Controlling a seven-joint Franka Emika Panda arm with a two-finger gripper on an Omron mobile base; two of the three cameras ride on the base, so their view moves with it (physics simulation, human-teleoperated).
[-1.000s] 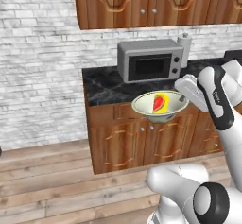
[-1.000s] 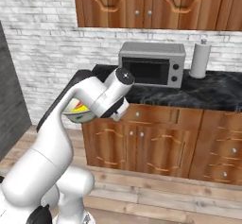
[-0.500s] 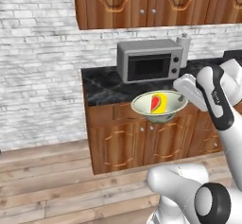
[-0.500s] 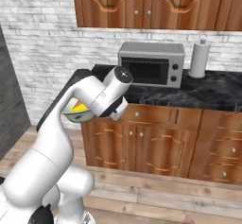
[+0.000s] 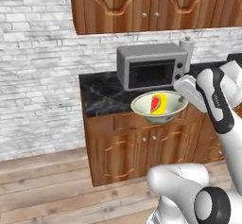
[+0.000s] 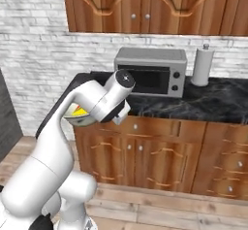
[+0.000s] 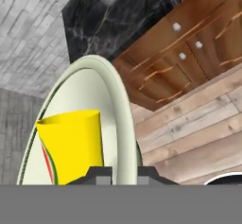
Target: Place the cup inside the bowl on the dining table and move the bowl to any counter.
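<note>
The cup [image 5: 158,104] already lies in the bowl [image 5: 159,106], whose rim the hand [image 7: 119,175] pinches, seemingly in the air at the counter's [image 5: 105,98] front edge; setting down remains.

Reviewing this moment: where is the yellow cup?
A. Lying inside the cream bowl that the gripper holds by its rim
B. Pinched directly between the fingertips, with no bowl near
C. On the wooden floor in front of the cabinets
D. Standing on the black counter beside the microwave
A: the cup lies inside the bowl, and the hand view shows the gripper closed on the bowl's rim, in front of the counter.
</note>
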